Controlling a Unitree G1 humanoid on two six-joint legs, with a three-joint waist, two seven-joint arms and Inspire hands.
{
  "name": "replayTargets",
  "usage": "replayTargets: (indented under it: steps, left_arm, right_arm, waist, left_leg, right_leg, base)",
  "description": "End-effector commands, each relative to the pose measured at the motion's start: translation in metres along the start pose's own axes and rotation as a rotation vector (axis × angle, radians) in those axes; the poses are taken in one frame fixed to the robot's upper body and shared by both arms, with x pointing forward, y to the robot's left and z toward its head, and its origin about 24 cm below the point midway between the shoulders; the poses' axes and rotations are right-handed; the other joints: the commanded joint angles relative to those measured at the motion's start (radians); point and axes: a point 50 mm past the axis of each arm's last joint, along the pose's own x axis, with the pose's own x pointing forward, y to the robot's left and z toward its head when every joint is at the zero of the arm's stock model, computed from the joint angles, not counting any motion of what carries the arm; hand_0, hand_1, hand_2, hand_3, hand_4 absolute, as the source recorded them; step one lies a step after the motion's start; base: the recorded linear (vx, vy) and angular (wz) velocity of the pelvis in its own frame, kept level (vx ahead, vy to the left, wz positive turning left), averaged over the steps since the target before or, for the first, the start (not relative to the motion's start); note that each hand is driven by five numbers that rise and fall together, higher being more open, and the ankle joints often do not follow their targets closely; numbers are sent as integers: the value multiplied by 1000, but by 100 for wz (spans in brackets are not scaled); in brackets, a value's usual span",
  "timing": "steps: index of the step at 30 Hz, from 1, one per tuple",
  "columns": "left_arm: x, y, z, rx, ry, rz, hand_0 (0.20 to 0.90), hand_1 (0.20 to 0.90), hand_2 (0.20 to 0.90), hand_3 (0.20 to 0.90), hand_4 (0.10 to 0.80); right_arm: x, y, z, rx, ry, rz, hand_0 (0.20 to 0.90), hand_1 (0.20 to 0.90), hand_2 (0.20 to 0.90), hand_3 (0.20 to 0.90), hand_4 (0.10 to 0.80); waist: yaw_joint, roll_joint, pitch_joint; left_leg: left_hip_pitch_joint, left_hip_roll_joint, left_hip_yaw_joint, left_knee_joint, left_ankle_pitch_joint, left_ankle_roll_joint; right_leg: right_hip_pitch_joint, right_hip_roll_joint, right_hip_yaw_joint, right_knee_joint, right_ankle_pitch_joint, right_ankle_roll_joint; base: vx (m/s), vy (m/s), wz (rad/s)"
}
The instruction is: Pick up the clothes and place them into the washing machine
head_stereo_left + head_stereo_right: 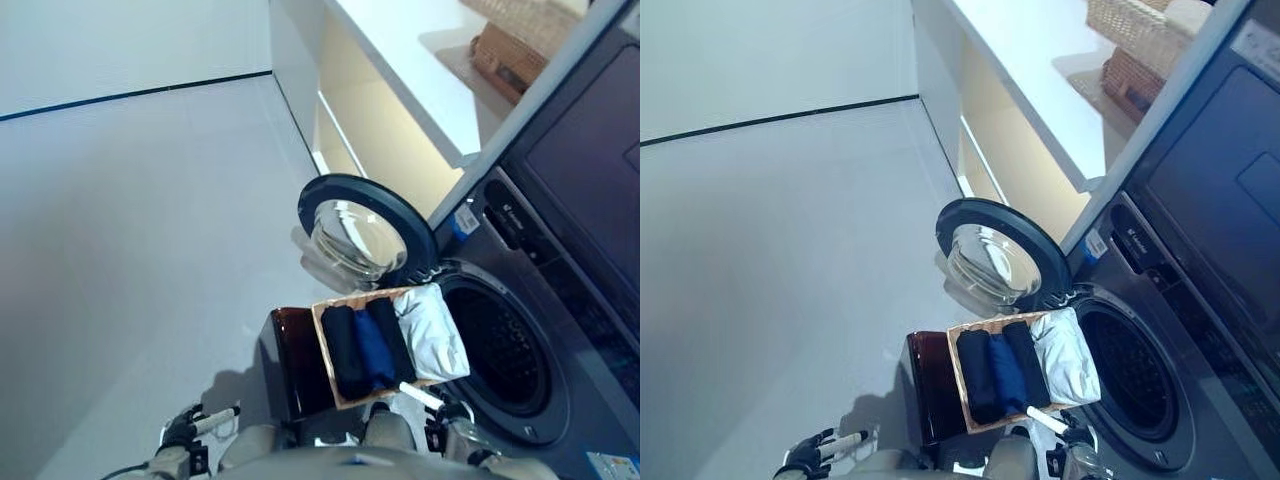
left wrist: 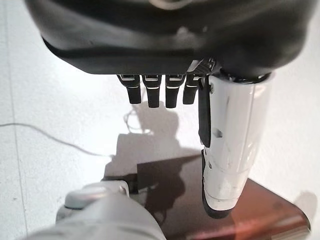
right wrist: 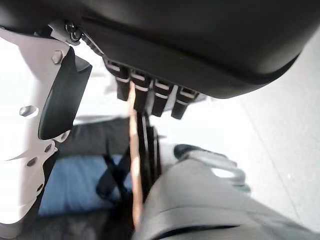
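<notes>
A shallow wicker basket [image 1: 323,340] rests on a dark brown stool [image 1: 290,365] in front of the washing machine [image 1: 560,300]. It holds two rolled black garments [image 1: 345,352], a blue one [image 1: 375,350] between them, and a white-grey cloth [image 1: 430,332] on the machine's side. The round door [image 1: 365,232] stands swung open, and the drum [image 1: 500,350] looks dark inside. My left hand [image 1: 190,428] hangs low to the left of the stool, open and empty. My right hand [image 1: 447,410] hovers at the basket's near corner, fingers [image 3: 150,95] relaxed, holding nothing; the blue garment [image 3: 80,182] shows beyond it.
A white counter [image 1: 400,60] with shelves below runs along the far side beside the machine. Wicker baskets [image 1: 510,55] sit on it. Pale open floor [image 1: 130,250] spreads to the left. The open door juts out just beyond the basket.
</notes>
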Motion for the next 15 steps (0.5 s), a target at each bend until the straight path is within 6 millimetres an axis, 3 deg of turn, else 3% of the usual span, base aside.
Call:
replayTargets:
  steps: [1, 10, 11, 12, 13, 15]
  left_arm:
    - [2, 5, 14, -46, -42, 30, 900, 900, 900, 900, 800]
    - [2, 1, 11, -39, -40, 21, 900, 900, 900, 900, 800]
    - [2, 1, 11, -47, -43, 25, 900, 900, 900, 900, 800]
    - [2, 1, 11, -47, -43, 25, 900, 900, 900, 900, 800]
    - [2, 2, 16, -56, -56, 29, 900, 900, 900, 900, 800]
    - [3, 2, 20, -56, -67, 29, 900, 900, 900, 900, 800]
  right_arm:
    - [3, -13, 33, 12, -122, -61, 900, 900, 900, 900, 800]
    - [3, -18, 38, 19, -142, -80, 900, 900, 900, 900, 800]
    - [3, -20, 38, 20, -144, -83, 900, 900, 900, 900, 800]
    - [3, -20, 38, 20, -144, -83, 900, 900, 900, 900, 800]
    - [3, -19, 44, 23, -162, -83, 900, 900, 900, 900, 800]
    - [4, -17, 47, 22, -171, -80, 900, 900, 900, 900, 800]
  waist:
    - [-9, -7, -14]
    - [4, -3, -36]
    - [3, -2, -36]
    - [6, -3, -37]
    - [-5, 9, -15]
    - [-8, 18, 2]
  left_leg:
    - [-91, 28, -32, 103, -10, -103]
    - [-107, 16, -29, 85, -9, -107]
    - [-105, 11, -27, 83, -14, -99]
    - [-107, 10, -24, 83, -14, -98]
    - [-96, 6, -31, 81, -14, -82]
    - [-95, 12, -35, 87, -12, -81]
  right_leg:
    - [105, 14, -22, -96, 143, 8]
    - [121, -6, -37, -126, 163, 25]
    - [102, -21, -28, -73, 209, 32]
    - [97, -22, -23, -70, 209, 33]
    - [36, -23, 19, 40, 277, 25]
    - [8, -13, 36, 84, 269, 17]
  base:
    - [-12, -12, -13]
    - [-1, -4, -2]
    - [0, 0, 0]
    - [-43, 83, -7]
    - [-63, 68, -13]
    - [-35, 15, -6]
